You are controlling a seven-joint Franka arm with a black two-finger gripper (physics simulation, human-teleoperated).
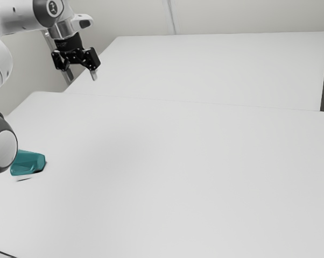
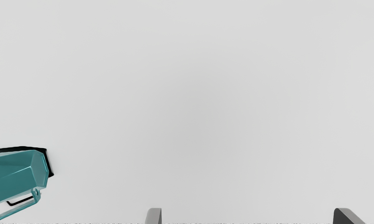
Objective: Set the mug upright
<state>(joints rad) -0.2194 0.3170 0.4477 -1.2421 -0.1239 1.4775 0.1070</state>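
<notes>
Exterior view: at the left edge a dark joint (image 1: pixel 4 149) hides part of the mug (image 1: pixel 32 162), which lies on its side on the table (image 1: pixel 167 177). Its handle (image 2: pixel 18 211) juts sideways and could foul a finger. Farther off, at upper left, the gripper (image 2: pixel 249 216) hangs with jaws spread, nothing between them. Reaching the mug seems the step in hand; next, the gripper should travel over, descend and grip its body.

In the exterior view, bright, even light washes the table (image 1: pixel 178 183). Toward three o'clock from the mug (image 1: pixel 27 160) lies a faint, soft-edged shadow (image 1: pixel 118 144); a crisp black one hugs its four o'clock edge. Pale glints line the mug's ridges.
</notes>
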